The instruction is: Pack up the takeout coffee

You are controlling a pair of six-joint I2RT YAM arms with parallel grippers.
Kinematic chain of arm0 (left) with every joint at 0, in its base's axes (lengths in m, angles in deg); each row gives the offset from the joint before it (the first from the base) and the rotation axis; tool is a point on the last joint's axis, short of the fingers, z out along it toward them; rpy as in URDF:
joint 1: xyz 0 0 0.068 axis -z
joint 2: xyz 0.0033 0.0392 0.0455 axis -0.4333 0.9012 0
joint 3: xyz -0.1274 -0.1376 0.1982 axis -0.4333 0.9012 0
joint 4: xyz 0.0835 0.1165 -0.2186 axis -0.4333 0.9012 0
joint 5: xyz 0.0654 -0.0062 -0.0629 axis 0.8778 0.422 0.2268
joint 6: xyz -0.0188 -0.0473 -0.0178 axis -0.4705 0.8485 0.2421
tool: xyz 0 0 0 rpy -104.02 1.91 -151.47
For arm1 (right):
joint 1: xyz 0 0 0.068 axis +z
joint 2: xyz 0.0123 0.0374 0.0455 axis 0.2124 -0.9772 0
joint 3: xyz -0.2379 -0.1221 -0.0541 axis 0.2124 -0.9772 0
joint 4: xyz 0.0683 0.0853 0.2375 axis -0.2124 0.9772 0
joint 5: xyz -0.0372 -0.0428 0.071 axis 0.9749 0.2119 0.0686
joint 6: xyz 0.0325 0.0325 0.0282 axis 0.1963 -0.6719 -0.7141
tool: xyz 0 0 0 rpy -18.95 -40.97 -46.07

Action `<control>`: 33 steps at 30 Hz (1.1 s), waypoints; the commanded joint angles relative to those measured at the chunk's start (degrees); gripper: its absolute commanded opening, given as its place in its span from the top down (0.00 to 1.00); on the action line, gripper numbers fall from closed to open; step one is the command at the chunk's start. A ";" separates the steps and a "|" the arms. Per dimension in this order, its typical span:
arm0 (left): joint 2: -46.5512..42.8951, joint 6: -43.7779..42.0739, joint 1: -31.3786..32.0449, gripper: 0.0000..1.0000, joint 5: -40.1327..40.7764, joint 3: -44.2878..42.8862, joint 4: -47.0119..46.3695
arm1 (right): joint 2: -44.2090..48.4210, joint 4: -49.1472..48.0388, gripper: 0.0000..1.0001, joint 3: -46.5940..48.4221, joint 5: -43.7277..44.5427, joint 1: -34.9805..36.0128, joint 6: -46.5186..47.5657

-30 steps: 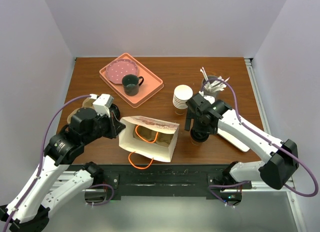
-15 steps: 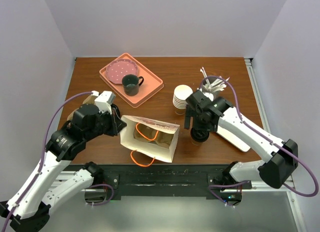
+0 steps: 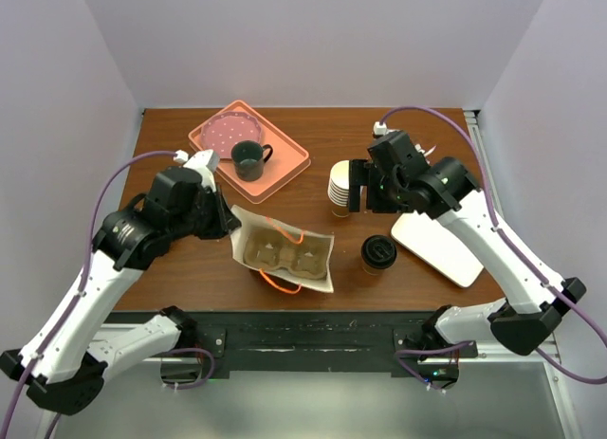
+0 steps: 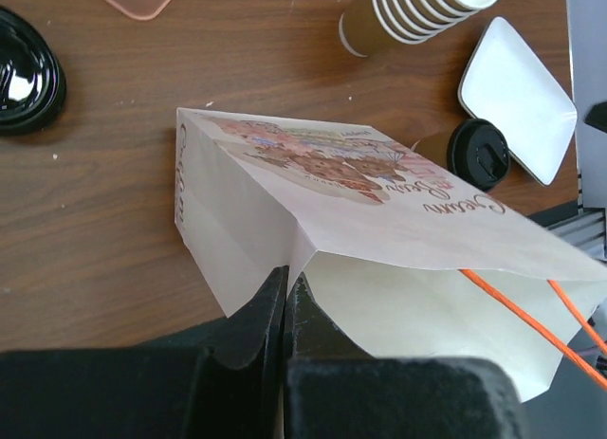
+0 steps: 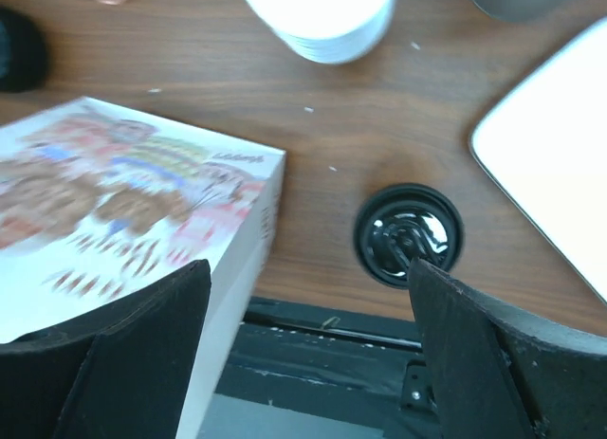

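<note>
Holding: left end effector (image 4: 286, 280) pinches bag (image 4: 360, 230) wall.
Right end effector (image 5: 308, 268): spread, empty.
Risk: you clip coffee cup (image 5: 409, 233) lid, it tips.

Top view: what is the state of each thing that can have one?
bag: open, rim pinched by left tool
left tool: shut on bag
right tool: open, empty
coffee cup: upright, lid on, outside bag
second coffee cup: lid on
mug: upright on tray
white cups: stacked, upright
</note>
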 commanded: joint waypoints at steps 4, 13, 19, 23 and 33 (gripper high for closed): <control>4.53 7.65 -0.30 0.95 -2.99 -4.20 6.34 | 0.33 3.42 0.14 8.27 -11.13 -0.11 2.20; -2.40 17.05 -0.21 0.58 -14.06 2.91 -1.02 | 4.11 7.81 0.21 7.13 -18.53 -0.11 -5.00; -3.82 15.92 -0.30 0.45 -14.71 5.39 -2.80 | 8.24 3.61 0.23 5.55 -19.84 -0.11 -13.35; -0.22 9.44 -0.30 0.41 -9.51 -0.84 0.37 | 12.01 0.44 0.31 0.47 -21.51 -0.02 -21.77; 10.94 -8.15 -0.21 0.36 3.32 -14.82 4.85 | 11.76 -2.90 0.37 -0.08 -13.97 2.00 -33.22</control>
